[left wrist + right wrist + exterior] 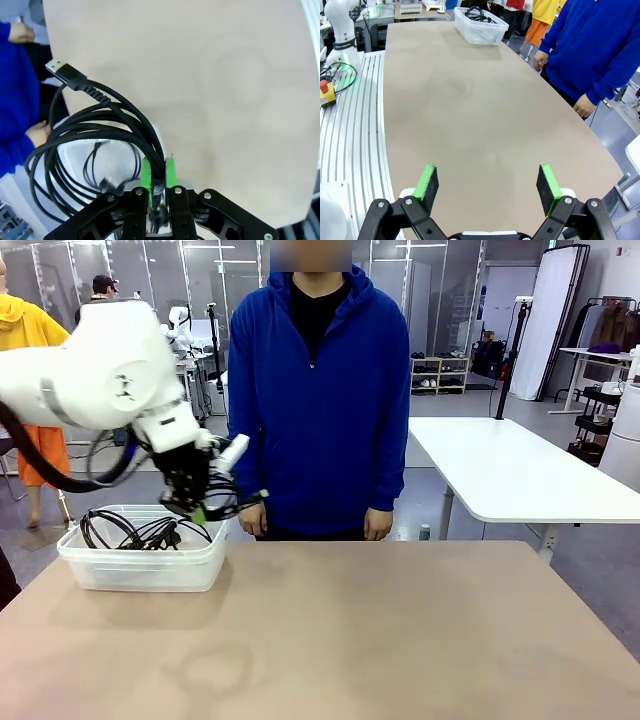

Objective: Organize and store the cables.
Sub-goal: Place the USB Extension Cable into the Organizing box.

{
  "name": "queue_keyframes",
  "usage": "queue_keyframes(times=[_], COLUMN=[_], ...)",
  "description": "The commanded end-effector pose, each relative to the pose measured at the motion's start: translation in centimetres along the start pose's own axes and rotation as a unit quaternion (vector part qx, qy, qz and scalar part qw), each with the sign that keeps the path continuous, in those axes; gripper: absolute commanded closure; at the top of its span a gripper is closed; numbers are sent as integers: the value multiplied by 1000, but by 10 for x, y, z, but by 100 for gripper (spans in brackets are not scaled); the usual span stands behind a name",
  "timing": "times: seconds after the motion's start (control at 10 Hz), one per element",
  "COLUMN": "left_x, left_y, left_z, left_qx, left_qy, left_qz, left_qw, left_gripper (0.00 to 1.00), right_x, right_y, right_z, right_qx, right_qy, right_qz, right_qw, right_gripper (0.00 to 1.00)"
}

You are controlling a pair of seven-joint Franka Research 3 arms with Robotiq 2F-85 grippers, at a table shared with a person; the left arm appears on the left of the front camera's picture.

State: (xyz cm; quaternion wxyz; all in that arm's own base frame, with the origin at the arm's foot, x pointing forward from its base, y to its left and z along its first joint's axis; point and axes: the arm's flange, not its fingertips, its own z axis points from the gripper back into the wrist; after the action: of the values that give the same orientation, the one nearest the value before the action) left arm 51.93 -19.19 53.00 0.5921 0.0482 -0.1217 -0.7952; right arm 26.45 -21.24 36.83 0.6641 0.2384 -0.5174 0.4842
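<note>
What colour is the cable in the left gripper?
Black, braided cable, clearest in the left wrist view.

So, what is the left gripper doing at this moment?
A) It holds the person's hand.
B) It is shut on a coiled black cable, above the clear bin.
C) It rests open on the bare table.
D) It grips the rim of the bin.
B: the left gripper pinches a coiled cable between its green pads, and in the front view it hangs over the clear bin, where other cables lie.
</note>
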Motion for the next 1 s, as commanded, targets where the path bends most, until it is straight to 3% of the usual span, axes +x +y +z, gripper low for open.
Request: queue_keyframes(times=[0.0, 0.3, 0.6, 0.9], left_x=[-29, -57, -92, -104], left_y=[2, 14, 50, 73], left_z=[4, -1, -51, -98], left_qx=[-2, -11, -21, -48], left_qy=[-22, 3, 15, 43], left_qz=[18, 40, 103, 146], left_qw=[1000, 999, 994, 987], left_gripper=[87, 87, 87, 87], right_x=[3, 3, 3, 3], right_y=[-3, -3, -3, -3], right_z=[0, 0, 0, 0], right_qx=[-4, -4, -4, -4], right_qy=[-7, -7, -7, -7], right_qz=[-8, -8, -8, -8], right_qw=[1000, 1000, 1000, 1000], right_gripper=[0, 0, 0, 0])
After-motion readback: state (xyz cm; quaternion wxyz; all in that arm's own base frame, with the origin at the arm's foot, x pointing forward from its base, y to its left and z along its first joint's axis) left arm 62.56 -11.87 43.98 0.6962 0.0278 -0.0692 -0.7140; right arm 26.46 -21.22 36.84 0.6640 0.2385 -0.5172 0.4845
